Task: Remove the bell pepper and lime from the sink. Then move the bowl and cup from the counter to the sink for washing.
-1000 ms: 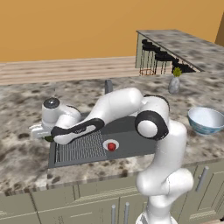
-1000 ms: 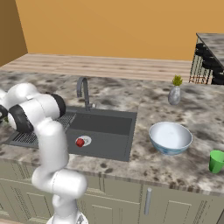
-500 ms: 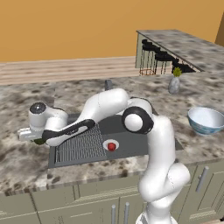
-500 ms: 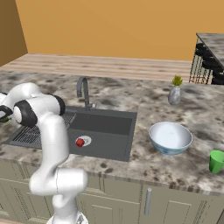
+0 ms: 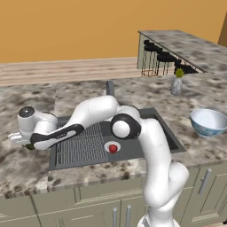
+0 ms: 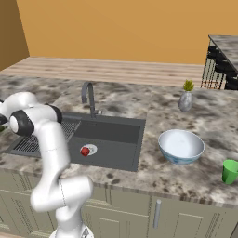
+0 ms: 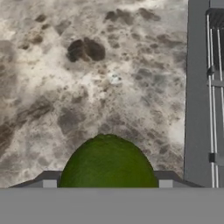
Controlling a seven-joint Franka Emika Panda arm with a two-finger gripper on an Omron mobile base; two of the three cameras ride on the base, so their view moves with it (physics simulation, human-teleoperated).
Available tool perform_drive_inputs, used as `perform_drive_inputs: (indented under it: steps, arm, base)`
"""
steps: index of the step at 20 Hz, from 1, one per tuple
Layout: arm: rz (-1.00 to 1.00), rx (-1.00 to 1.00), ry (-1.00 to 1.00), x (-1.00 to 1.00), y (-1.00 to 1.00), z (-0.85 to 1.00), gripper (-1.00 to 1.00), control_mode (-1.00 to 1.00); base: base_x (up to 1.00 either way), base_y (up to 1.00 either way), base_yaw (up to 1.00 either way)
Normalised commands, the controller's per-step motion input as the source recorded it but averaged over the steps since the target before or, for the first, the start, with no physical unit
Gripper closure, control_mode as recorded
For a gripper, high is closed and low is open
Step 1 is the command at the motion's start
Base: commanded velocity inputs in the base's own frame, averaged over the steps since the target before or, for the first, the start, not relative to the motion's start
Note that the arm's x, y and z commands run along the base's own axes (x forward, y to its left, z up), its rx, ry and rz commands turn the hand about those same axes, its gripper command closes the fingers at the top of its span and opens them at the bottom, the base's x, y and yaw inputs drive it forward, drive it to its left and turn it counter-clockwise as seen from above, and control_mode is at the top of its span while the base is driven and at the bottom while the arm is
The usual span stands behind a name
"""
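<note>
Left base view: gripper (image 5: 24, 142) over counter (image 5: 26, 164) left of sink (image 5: 146, 153), bell pepper (image 5: 113, 148) on drain; right base view: bowl (image 6: 181, 146), cup (image 6: 229, 171) near counter's right front edge; hand view: jaws clasp lime (image 7: 108, 164).

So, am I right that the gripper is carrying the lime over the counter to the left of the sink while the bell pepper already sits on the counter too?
Not quite: the bell pepper is still in the sink, by the drain, as the left base view shows. The gripper does hold the lime over the counter.
</note>
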Motion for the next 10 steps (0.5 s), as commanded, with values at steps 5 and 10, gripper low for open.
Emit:
perform_drive_inputs:
  steps: [5,10]
  arm:
    - [0.00,0.00,0.13,0.15,0.19,-0.19,1.00,-1.00]
    - [-0.01,0.01,0.14,0.14,0.12,-0.21,1.00,-1.00]
  base:
    - [0.00,0.00,0.00]
    - [0.00,0.00,0.00]
